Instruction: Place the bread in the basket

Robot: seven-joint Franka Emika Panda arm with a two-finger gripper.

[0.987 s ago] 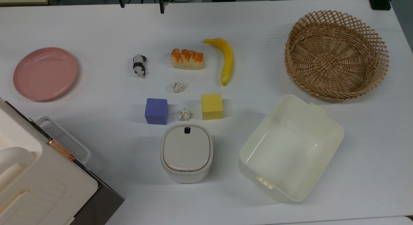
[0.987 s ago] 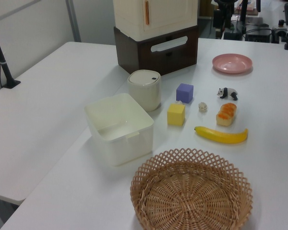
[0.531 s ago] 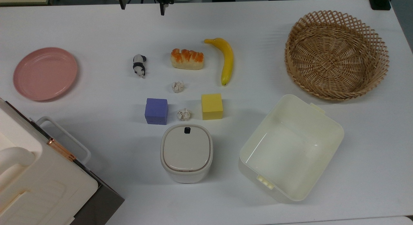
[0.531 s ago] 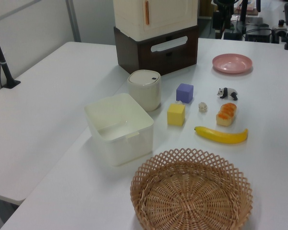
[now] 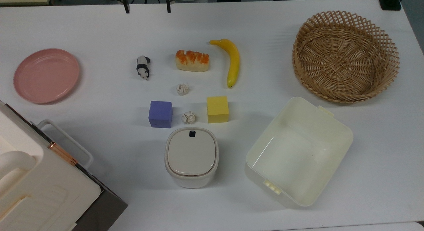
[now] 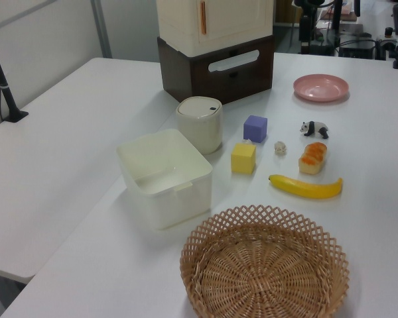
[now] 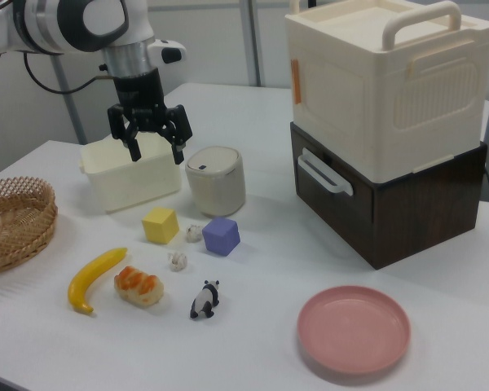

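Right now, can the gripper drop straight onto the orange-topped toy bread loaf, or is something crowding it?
Probably yes. The orange-topped toy bread loaf lies alone on the white table, with gaps to the yellow banana and panda figurine. The gripper hangs raised, jaws spread, holding nothing; nothing sits above the loaf.

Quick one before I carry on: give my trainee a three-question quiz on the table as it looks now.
1. True or false: the bread is already in the basket.
2. In the top view, which lies nearer the bread: (a) banana, (b) pink plate, (c) cream tub?
3. Are the fingers of the gripper open or shut?

Key: 1. False, it lies on the table, and the basket is empty. 2. (a). 3. Open, holding nothing.
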